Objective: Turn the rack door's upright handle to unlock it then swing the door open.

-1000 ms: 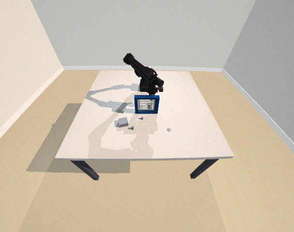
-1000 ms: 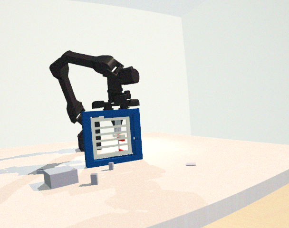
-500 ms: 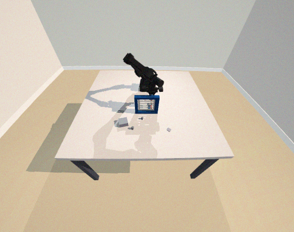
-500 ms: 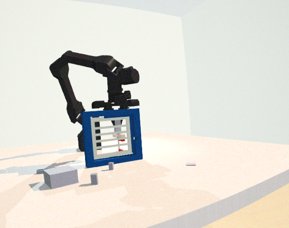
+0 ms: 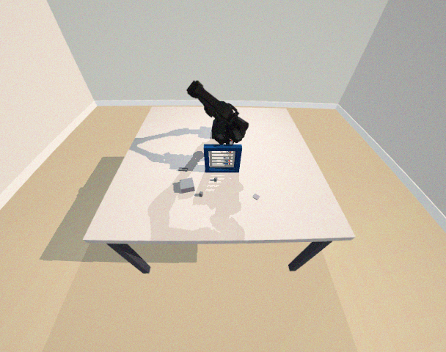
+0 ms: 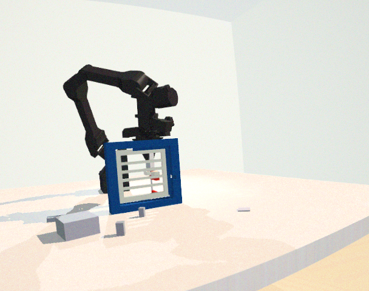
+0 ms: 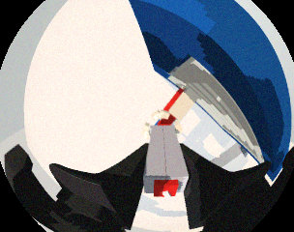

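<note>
The blue frame (image 5: 205,160) (image 6: 111,178) (image 7: 234,29) stands upright on the table. The pale slatted door (image 5: 210,160) (image 6: 118,181) (image 7: 197,74) looks shut inside it. The upright grey handle (image 6: 152,157) (image 7: 161,159), with red parts, stands on the arm's side of the door and shows through the slats. My gripper (image 6: 149,155) (image 7: 162,147) points down behind the frame, shut on the handle from both sides. In the wrist view the frame lies slantwise to the fingers, and the handle looks partly turned; the exact angle is unclear.
On the far side of the frame from the arm are a grey box (image 5: 186,185) (image 6: 81,227), two small grey blocks (image 5: 199,194) (image 6: 120,228) and a flat light piece (image 5: 255,196) (image 6: 243,209). A thin grey piece (image 5: 183,169) lies left of the frame. The gripper body is close above the frame's top.
</note>
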Controlling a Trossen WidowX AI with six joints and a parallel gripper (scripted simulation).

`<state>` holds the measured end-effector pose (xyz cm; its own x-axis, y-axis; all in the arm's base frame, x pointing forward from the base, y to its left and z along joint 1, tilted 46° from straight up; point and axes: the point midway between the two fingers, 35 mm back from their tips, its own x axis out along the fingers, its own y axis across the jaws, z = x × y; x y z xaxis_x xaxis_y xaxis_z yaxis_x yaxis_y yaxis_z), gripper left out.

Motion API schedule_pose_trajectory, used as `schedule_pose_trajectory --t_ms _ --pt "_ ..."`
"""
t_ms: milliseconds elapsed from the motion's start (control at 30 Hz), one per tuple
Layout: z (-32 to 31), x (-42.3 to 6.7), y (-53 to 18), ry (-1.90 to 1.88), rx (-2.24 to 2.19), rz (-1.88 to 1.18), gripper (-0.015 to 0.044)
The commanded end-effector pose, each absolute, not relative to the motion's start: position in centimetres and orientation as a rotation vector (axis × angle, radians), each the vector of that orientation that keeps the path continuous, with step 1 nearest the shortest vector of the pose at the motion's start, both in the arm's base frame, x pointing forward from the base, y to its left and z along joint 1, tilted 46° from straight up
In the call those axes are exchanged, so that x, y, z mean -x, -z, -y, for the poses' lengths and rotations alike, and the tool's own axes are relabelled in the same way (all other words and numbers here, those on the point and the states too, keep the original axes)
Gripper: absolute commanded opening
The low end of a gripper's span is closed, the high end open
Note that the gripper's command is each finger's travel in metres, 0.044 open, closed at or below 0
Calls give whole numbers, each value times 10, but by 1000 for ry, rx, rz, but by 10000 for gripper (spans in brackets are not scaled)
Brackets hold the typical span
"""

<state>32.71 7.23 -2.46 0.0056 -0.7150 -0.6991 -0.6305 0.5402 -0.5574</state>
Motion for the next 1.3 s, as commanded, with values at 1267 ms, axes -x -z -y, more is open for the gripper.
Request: schedule_pose_trajectory --t_ms 1267 --pt "-72 -327 25 -1124 2018 -1706 178"
